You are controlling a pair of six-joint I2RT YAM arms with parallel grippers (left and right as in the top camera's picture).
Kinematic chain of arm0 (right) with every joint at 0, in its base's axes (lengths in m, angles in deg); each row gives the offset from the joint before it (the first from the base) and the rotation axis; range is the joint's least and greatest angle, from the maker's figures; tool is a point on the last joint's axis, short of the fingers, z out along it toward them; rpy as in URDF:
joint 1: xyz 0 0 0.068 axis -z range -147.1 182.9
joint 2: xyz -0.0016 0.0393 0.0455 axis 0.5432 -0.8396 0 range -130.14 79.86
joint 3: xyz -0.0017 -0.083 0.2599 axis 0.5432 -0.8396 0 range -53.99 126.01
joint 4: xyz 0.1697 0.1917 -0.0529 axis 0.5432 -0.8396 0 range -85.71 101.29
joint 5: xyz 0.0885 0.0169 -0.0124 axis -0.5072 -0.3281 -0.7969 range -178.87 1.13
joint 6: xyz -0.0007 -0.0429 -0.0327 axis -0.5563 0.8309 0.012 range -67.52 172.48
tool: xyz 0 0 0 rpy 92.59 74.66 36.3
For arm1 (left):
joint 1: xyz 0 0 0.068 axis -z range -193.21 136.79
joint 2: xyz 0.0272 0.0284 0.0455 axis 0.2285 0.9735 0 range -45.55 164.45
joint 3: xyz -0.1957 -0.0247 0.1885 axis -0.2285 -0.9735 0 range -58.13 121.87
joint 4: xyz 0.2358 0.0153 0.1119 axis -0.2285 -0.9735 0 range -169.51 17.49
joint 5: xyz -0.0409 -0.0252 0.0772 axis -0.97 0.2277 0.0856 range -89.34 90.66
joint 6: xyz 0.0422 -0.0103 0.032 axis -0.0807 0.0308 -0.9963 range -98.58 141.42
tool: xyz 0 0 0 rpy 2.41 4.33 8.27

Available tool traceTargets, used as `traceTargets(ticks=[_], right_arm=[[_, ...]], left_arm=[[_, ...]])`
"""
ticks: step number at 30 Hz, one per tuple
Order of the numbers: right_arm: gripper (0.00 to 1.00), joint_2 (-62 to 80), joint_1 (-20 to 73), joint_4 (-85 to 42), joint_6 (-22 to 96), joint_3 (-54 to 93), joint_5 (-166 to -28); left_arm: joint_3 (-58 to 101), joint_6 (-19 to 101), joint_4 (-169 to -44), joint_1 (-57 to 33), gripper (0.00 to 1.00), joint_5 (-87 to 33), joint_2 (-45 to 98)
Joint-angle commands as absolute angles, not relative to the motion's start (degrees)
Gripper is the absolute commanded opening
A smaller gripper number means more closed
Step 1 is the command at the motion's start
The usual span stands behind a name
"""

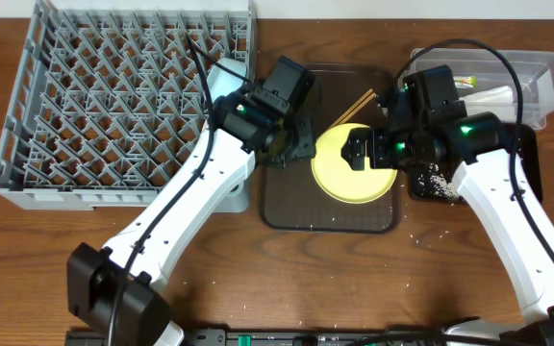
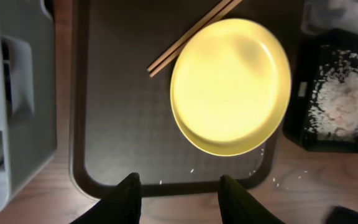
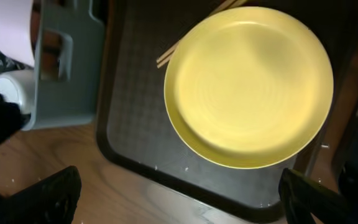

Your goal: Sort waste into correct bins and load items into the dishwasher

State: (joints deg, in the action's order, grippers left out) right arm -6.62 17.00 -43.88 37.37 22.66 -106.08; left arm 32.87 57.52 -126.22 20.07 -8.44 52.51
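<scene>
Yellow plate (image 1: 339, 178) sits on the right half of the brown tray (image 1: 287, 204), chopsticks (image 1: 359, 104) slanting at the tray's far edge. Your right tool (image 3: 179, 199), spread and empty, hangs nearer, over the plate. Your left tool (image 2: 182, 196), half-spread and empty, is over the tray's left side.

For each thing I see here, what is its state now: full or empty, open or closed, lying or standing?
plate, empty, flat on the brown tray
chopsticks, lying side by side beside the plate
black tray, holds rice
clear tub, something white inside
dish rack, most slots bare
left tool, open, empty
right tool, wide open, empty
</scene>
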Motion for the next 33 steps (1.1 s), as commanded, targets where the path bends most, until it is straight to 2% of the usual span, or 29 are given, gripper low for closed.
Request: traceTargets(ticks=[1,7,12,22,31,33], right_arm=[[0.99,-5.3,21.6,-44.4,34.4,24.4,-107.6],[0.99,-1.5,33.5,-47.7,33.9,26.3,-107.5],[0.99,0.3,41.8,-48.3,33.8,26.3,-107.5],[0.99,0.2,42.7,-48.3,33.8,26.2,-107.5],[0.99,0.2,42.7,-48.3,33.8,26.2,-107.5],[0.99,0.2,42.7,-48.3,33.8,26.2,-107.5]], left_arm=[[29.6,60.6,-124.3,20.8,0.43,-8.8,53.3],[24.7,61.8,-118.7,23.0,0.41,-7.7,54.1],[22.5,70.5,-117.5,24.8,0.41,1.8,56.6],[22.4,76.7,-109.7,27.9,0.47,2.6,67.7],[22.4,79.6,-107.0,28.8,0.47,2.2,73.4],[22.4,79.6,-106.2,29.6,0.52,2.2,74.8]])
